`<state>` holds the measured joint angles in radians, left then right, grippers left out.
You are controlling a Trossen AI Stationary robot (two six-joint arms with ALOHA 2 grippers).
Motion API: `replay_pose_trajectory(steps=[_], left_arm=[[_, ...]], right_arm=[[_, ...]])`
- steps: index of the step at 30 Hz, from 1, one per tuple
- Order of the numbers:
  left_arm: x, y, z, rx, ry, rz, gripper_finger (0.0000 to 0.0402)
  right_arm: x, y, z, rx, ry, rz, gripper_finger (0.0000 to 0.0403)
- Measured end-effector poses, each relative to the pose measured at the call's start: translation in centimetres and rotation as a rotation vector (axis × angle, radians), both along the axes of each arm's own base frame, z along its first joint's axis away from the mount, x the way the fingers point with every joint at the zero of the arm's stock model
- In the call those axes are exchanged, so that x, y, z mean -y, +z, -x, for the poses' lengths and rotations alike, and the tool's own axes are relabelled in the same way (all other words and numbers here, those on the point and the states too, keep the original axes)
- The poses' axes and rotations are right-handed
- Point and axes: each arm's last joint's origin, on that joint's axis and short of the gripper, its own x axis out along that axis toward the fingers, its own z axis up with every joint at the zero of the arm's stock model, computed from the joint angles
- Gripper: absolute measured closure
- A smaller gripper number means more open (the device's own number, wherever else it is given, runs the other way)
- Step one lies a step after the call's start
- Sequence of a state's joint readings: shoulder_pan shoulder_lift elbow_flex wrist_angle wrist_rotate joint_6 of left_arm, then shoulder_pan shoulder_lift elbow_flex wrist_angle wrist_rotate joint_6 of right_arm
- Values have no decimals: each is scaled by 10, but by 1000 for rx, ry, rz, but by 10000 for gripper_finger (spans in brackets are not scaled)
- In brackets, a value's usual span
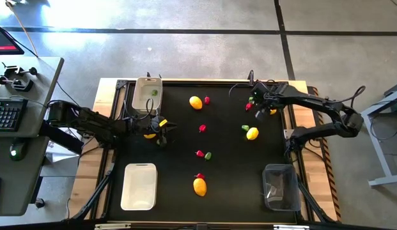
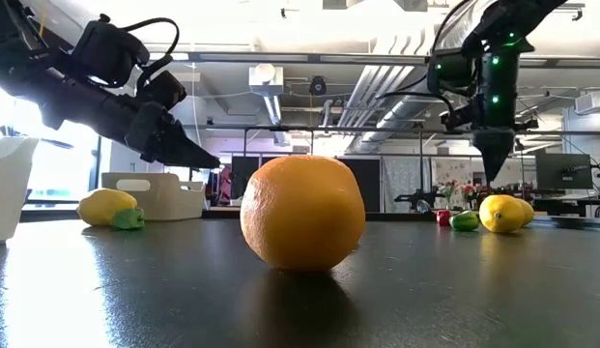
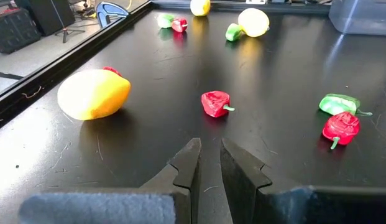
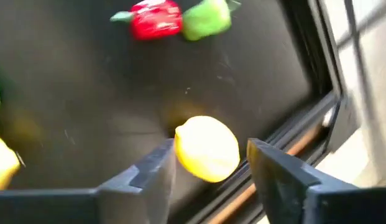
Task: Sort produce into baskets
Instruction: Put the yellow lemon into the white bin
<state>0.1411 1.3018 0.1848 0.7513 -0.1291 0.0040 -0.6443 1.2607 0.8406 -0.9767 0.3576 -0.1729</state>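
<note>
My right gripper (image 1: 264,108) hangs open near the table's far right corner, fingers pointing down. A yellow lemon (image 4: 206,148) lies on the table below it and shows between the two fingers. A red piece (image 4: 155,18) and a green piece (image 4: 206,18) lie just beyond. My left gripper (image 3: 210,146) hovers low at the table's left side with nothing in it, its fingers shut to a narrow slit. Ahead of it lie a lemon (image 3: 93,93) and a red piece (image 3: 214,102). More produce is scattered over the black table top.
A beige tub (image 1: 138,96) at the far left holds a green piece (image 1: 154,92). A white tray (image 1: 139,186) stands at the near left and a transparent bin (image 1: 280,186) at the near right. Another lemon lies mid-table (image 1: 252,133) and an orange near the front edge (image 1: 199,186).
</note>
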Motion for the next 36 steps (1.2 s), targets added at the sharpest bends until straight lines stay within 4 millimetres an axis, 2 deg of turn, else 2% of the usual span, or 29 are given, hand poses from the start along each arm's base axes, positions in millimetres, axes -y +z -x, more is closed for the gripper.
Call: replay_pose_trajectory(steps=[2, 5, 10, 15, 23, 31, 36], left_arm=[[0, 0, 0, 0, 0, 0, 355], [0, 0, 0, -3, 0, 0, 355], [0, -1, 0, -9, 0, 1, 355], [0, -2, 1, -26, 0, 4, 355], [0, -3, 1, -30, 0, 4, 355], [0, -5, 2, -50, 0, 7, 355], [0, -5, 2, -55, -5, -6, 355]], right_arm=[[1, -3, -2, -46, 98, -15, 183], [4, -12, -6, -110, 154, -56, 158], [6, -27, -8, -277, 247, -112, 138], [11, -37, -12, -405, 333, -94, 137], [15, -48, -17, -441, 413, -140, 137], [23, -65, -14, -472, 382, -220, 138], [24, -70, -15, -481, 355, -229, 163]])
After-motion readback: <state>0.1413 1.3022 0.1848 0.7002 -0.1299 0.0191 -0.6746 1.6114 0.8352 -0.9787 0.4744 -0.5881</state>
